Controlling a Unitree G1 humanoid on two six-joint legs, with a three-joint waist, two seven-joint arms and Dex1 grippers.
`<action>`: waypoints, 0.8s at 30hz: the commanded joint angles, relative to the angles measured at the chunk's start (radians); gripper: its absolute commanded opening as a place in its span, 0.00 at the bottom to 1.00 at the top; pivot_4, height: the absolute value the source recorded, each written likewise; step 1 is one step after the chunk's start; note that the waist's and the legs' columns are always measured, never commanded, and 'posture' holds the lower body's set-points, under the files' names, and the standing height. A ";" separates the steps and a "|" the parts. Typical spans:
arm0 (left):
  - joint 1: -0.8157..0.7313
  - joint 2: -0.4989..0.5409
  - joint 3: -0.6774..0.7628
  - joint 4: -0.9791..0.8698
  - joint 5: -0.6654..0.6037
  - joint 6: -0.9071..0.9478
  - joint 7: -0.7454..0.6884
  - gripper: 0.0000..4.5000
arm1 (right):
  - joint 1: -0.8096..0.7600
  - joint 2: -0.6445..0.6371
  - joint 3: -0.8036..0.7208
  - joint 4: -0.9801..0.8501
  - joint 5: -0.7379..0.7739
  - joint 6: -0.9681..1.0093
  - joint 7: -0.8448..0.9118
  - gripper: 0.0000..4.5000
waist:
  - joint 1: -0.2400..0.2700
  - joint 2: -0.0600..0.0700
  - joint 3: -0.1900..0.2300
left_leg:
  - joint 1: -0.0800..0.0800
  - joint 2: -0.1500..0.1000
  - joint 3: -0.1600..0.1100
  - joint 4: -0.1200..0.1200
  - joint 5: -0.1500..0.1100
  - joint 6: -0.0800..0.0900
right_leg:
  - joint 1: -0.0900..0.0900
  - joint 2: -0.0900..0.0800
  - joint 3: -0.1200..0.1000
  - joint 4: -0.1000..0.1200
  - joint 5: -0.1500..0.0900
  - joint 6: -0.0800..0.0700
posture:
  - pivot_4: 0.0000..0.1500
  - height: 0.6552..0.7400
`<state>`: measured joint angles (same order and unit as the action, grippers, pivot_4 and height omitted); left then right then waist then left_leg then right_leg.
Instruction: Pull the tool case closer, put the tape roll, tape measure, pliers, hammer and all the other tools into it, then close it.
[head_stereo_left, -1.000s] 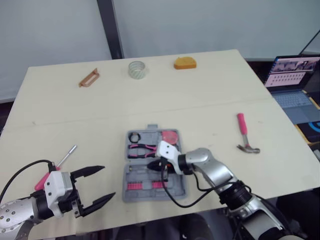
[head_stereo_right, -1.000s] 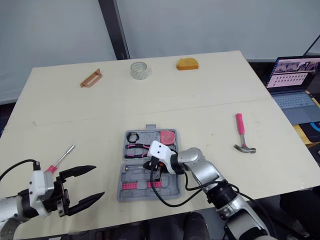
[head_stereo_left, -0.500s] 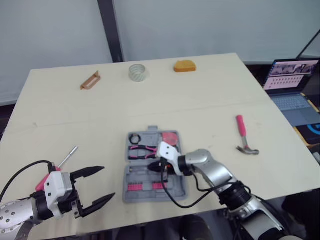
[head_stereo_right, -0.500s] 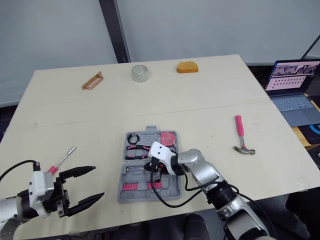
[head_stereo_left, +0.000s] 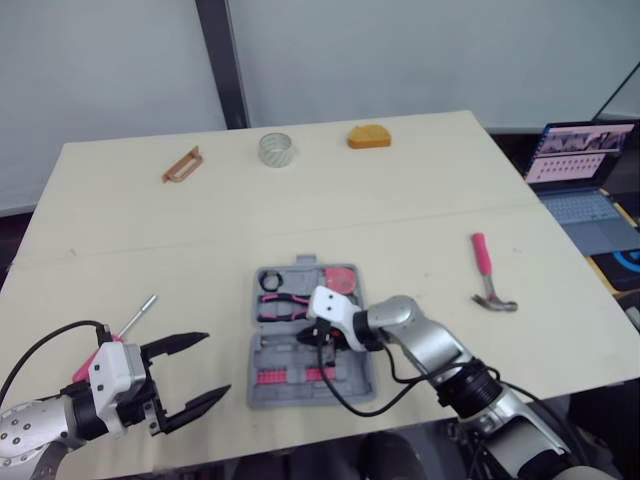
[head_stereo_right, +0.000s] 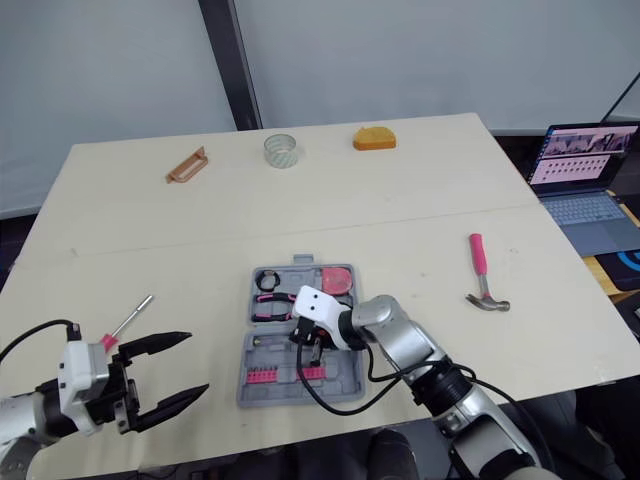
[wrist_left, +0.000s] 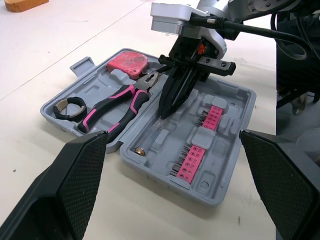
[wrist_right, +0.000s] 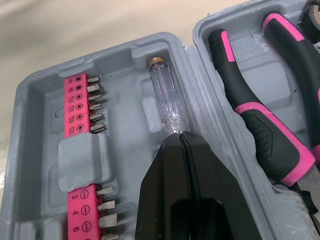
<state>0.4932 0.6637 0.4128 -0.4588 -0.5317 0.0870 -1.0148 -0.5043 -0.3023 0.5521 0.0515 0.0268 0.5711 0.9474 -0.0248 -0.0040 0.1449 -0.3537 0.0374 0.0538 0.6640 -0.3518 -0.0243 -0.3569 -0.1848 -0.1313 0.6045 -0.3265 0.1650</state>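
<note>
My pale desk (head_stereo_left: 420, 190) faces a grey wall (head_stereo_left: 400, 50) with a dark post (head_stereo_left: 220, 60); a laptop (head_stereo_left: 580, 158) sits off its right edge.

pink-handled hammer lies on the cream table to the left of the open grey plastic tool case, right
Not quite. The pink-handled hammer lies on the cream table to the right of the open grey plastic tool case, not to the left. The left eye view shows it.

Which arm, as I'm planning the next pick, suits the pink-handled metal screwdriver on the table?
Left, probably: the open left gripper hovers beside the pink-handled metal screwdriver, while the shut right gripper points into the grey plastic tool case.
</note>
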 joint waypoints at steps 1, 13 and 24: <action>0.001 -0.006 0.002 -0.027 -0.013 -0.004 0.006 1.00 | 0.060 -0.021 0.052 0.058 -0.032 0.069 -0.009 0.00 | 0.000 0.000 0.000 | 0.000 0.000 0.000 0.000 0.000 0.000 | 0.000 0.000 0.000 0.000 0.000 0.000 | 1.00 1.00; -0.017 -0.004 -0.013 -0.034 -0.045 0.041 0.015 1.00 | 0.062 -0.019 -0.176 -0.253 0.197 0.130 0.010 0.00 | -0.001 0.003 0.004 | -0.003 0.000 0.001 0.000 0.000 0.000 | -0.003 0.000 0.000 -0.003 0.000 0.000 | 1.00 1.00; -0.041 0.009 -0.009 -0.009 -0.044 0.086 0.015 1.00 | 0.279 -0.363 -0.473 -0.564 0.385 0.245 0.057 0.13 | 0.023 0.002 0.007 | -0.004 0.001 0.003 0.001 -0.001 0.001 | -0.002 0.000 0.000 -0.008 0.000 0.000 | 1.00 1.00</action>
<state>0.4481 0.6679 0.3833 -0.4602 -0.5676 0.1826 -0.9970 -0.2535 -0.6256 0.1413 -0.4550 0.3619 0.8015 0.9725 -0.0017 -0.0019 0.1517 -0.3581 0.0381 0.0569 0.6648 -0.3530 -0.0232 -0.3591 -0.1843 -0.1311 0.5971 -0.3264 0.1650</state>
